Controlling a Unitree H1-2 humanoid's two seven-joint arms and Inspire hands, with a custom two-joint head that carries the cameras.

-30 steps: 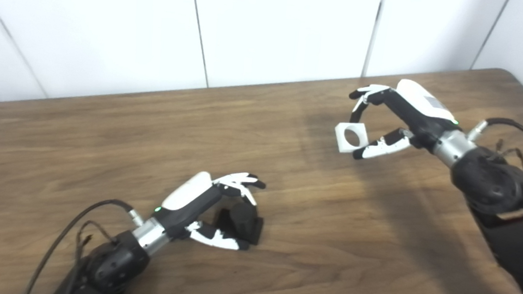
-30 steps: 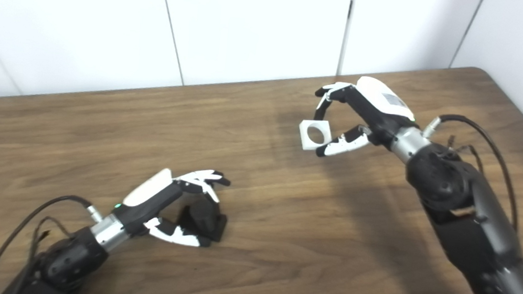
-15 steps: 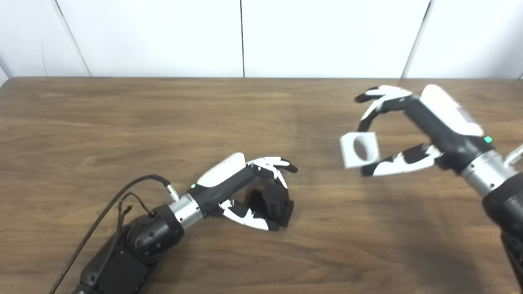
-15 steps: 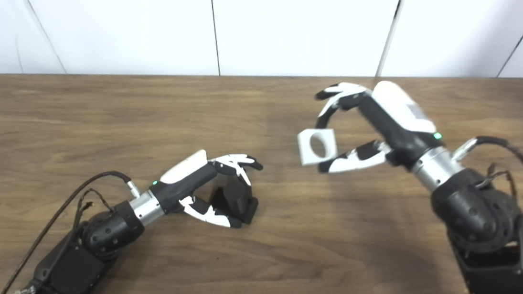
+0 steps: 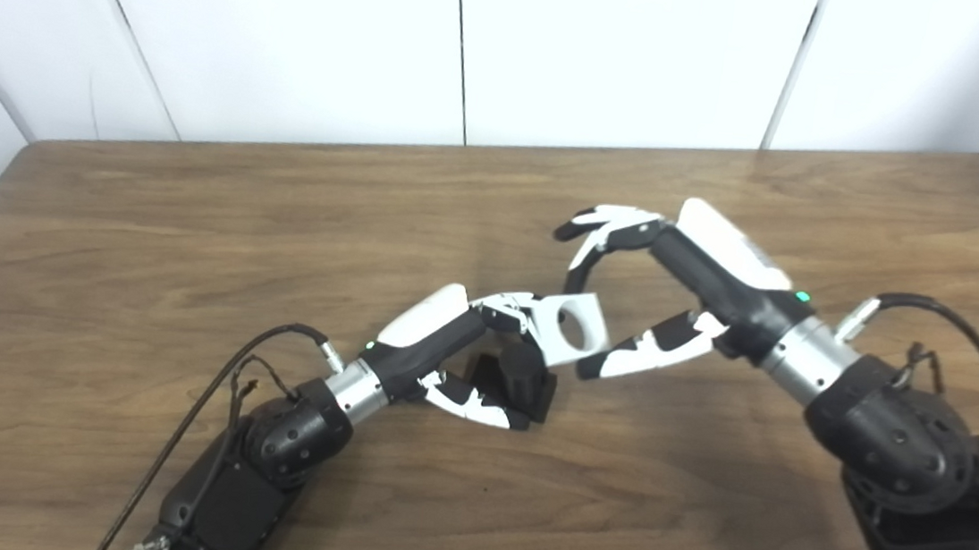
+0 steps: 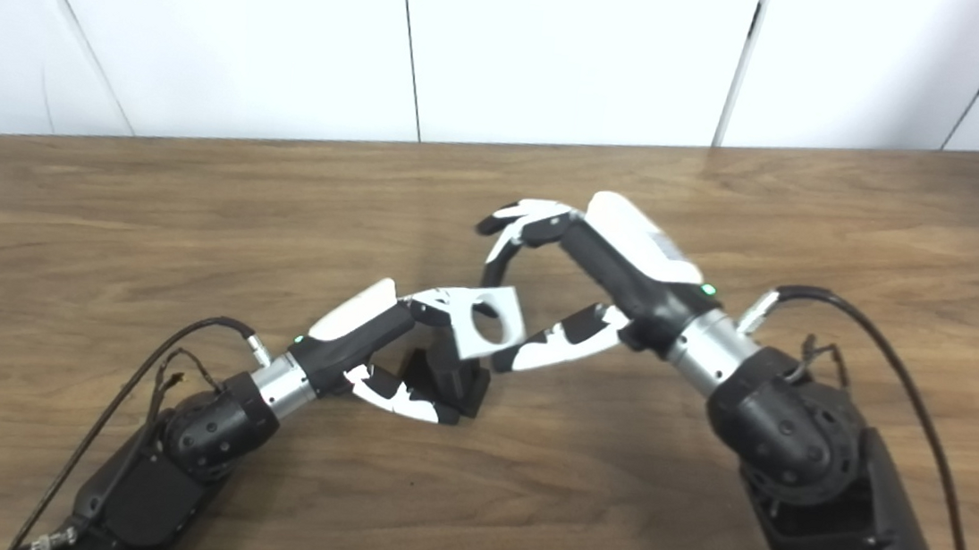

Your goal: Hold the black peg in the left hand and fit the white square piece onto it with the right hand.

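The black peg (image 5: 515, 378) rests on the wooden table (image 5: 190, 210) near its middle, on a square black base. My left hand (image 5: 455, 353) is curled around it, fingers over the top and thumb under the front, shut on it. My right hand (image 5: 658, 300) holds the white square piece (image 5: 573, 323), which has a round hole, pinched between thumb and fingers. The piece hangs just above the peg and right beside my left fingertips (image 6: 442, 299). The peg's top is partly hidden by my left fingers and the white square piece (image 6: 485, 319).
A white panelled wall (image 5: 476, 40) runs behind the table's far edge. Cables (image 5: 209, 392) trail from both wrists over the table. The table's left edge and far right corner are in view.
My right hand has carried the white piece left and slightly up, from well right of the peg to just above it. The left hand stays on the peg. The camera shifted earlier.
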